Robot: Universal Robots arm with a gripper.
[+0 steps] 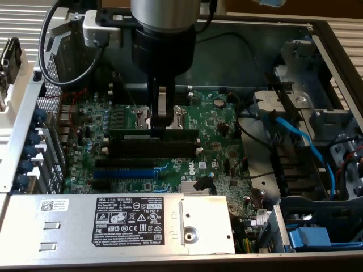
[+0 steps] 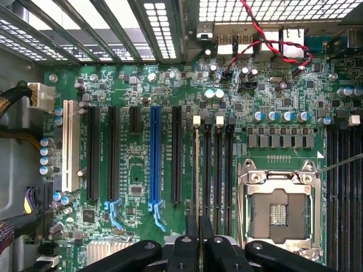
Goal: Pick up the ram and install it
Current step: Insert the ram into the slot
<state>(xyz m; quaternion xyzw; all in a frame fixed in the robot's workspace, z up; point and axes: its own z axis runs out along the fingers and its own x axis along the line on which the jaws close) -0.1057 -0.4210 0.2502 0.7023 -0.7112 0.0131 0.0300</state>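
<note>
The ram (image 1: 136, 135) is a long dark-green stick standing on edge across the motherboard (image 1: 215, 122), in line with the black memory slots (image 1: 153, 149). My gripper (image 1: 160, 126) comes straight down on the stick's upper edge near its middle, shut on it. In the wrist view the ram (image 2: 197, 170) shows edge-on as a thin strip over the memory slot nearest the expansion slots, running up from my gripper (image 2: 198, 235). Whether the stick is seated in the slot I cannot tell. The other memory slots (image 2: 218, 170) beside it stand bare.
The open CPU socket (image 2: 279, 211) lies just beside the memory slots. On the other side are the blue expansion slot (image 2: 154, 164) and black ones. A metal power supply (image 1: 136, 222) covers the case's near side. Blue cables (image 1: 309, 147) hang at the exterior view's right.
</note>
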